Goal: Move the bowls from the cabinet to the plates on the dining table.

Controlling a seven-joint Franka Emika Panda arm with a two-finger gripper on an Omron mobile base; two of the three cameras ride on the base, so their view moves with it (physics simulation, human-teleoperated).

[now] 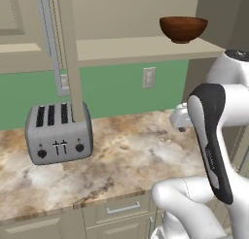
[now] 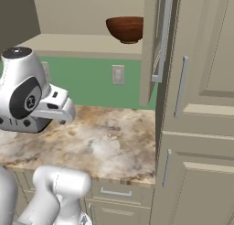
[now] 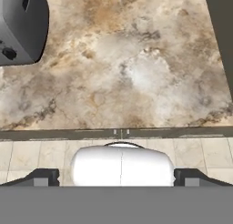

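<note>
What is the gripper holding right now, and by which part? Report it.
Nothing is held. The gripper is open, its fingertips wide apart above the stone worktop. The reddish-brown bowl sits untouched on the cabinet shelf.

Colours of the kitchen corner
Glossy reddish-brown bowl on a beige cabinet shelf; green wall behind; silver toaster on mottled beige-brown worktop.

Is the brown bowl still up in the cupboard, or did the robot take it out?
In the cupboard. The brown bowl stands upright on the shelf of the open cupboard, above the stone worktop.
</note>
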